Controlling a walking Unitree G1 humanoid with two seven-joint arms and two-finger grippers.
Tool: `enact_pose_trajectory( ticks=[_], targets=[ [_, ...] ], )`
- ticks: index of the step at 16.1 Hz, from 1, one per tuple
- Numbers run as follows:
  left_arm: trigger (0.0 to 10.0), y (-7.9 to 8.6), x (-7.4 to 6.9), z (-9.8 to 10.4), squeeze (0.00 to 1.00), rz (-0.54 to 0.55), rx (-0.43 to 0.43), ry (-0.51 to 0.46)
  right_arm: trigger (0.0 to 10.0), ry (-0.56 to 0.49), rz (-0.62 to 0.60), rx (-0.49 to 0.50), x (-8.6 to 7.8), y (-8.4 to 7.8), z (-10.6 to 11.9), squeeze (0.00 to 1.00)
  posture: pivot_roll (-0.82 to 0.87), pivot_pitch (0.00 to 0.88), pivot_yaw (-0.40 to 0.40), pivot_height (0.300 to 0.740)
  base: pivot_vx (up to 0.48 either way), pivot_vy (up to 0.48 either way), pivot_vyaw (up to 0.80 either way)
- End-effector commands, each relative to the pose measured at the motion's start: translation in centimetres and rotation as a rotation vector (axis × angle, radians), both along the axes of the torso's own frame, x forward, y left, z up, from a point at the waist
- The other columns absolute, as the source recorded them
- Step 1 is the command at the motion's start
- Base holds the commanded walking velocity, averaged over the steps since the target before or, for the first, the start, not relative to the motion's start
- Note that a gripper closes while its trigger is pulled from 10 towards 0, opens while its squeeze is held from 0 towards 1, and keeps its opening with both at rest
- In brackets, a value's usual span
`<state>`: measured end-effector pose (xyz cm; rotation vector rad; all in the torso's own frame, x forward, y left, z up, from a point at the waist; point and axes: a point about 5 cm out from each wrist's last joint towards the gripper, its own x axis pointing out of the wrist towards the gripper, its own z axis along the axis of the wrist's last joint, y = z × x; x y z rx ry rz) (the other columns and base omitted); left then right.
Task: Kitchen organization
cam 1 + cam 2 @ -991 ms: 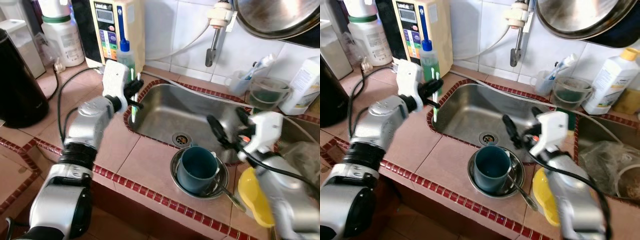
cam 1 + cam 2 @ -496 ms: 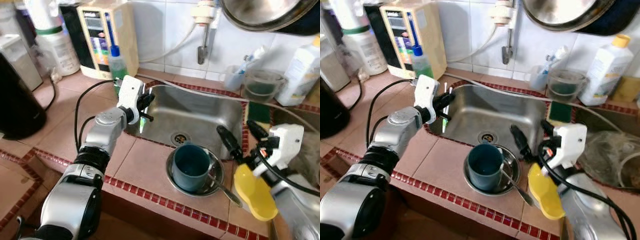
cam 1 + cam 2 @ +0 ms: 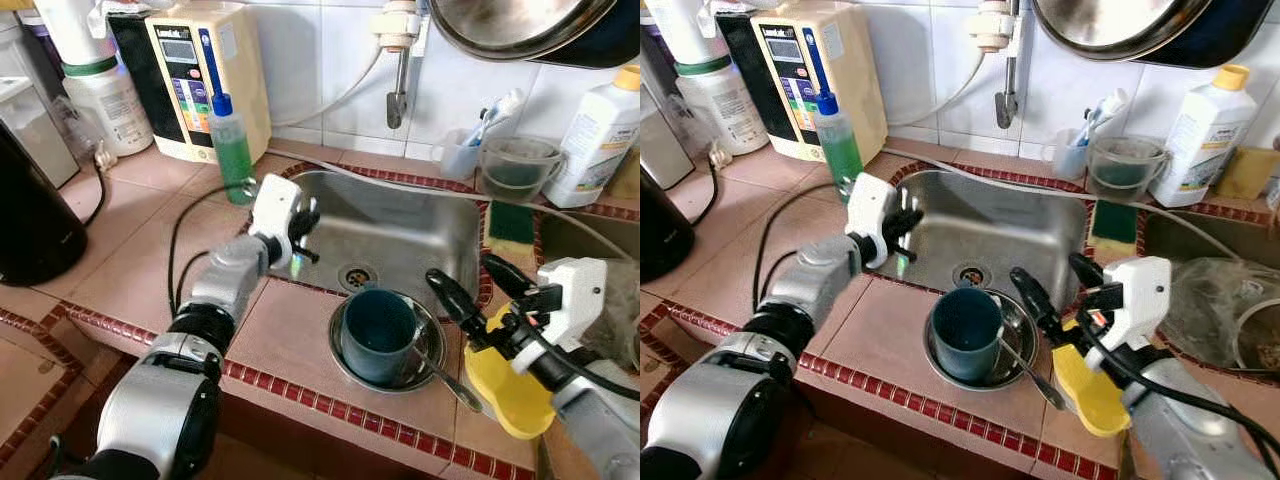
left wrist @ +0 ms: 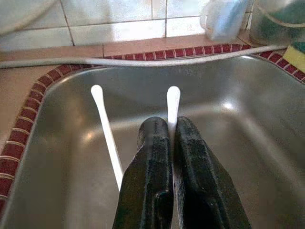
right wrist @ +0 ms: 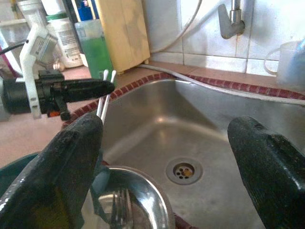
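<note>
- My left hand point(image 3: 303, 222) hangs over the near-left corner of the steel sink point(image 3: 400, 220), fingers point(image 4: 157, 157) pinched together on thin white sticks point(image 4: 107, 133) that point into the basin.
- My right hand point(image 3: 470, 285) hovers at the sink's near-right rim, its fingers point(image 5: 71, 157) spread wide and holding nothing.
- Just in front of the sink, a blue cup point(image 3: 375, 335) sits inside a steel bowl point(image 3: 430, 375) on the tiled tabletop point(image 3: 140, 260), a fork point(image 3: 450, 372) leaning out of the bowl toward my right hand.
- A green soap bottle point(image 3: 232, 150) stands at the sink's far-left corner, beside a cream water purifier point(image 3: 205, 75).
- Behind the sink, the tap point(image 3: 397, 60) hangs from the tiled wall; a toothbrush cup point(image 3: 465, 150) and clear container point(image 3: 520, 165) stand at the far-right corner.
- A green sponge point(image 3: 515, 222) lies on the sink's right rim.
</note>
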<state>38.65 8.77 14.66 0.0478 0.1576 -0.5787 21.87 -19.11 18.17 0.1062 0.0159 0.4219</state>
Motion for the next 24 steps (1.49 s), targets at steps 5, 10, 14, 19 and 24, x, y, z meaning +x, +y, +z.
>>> enact_pose_trajectory(
  ticks=[5,10,14,19,24],
  targets=[
    [10.0,0.0,-0.4,-1.0,1.00,-0.030,-0.053,0.042,10.0,-0.032,0.018,-0.003,0.0,0.0,1.2,0.00,-0.26,0.000,0.087,0.740,0.000,0.000,0.00],
    [10.0,0.5,-0.2,-0.7,1.00,-0.008,-0.058,0.030,10.0,-0.039,0.008,0.001,0.5,-0.2,1.3,0.00,-0.25,0.000,0.078,0.740,0.000,0.000,0.00],
    [10.0,1.1,0.1,0.0,1.00,0.006,-0.076,0.006,10.0,-0.085,0.015,0.012,1.0,-0.1,1.9,0.00,-0.23,0.000,0.065,0.740,0.000,0.000,0.00],
    [10.0,2.7,0.6,2.6,1.00,0.054,-0.126,-0.117,10.0,-0.215,-0.126,0.065,3.0,-0.5,3.1,0.00,-0.21,0.000,0.049,0.740,0.000,0.000,0.00],
    [10.0,4.6,0.0,4.7,0.00,0.107,-0.178,-0.223,10.0,-0.290,-0.223,0.188,6.1,1.4,4.1,0.00,-0.14,0.000,0.016,0.740,0.000,0.000,0.00]
  ],
)
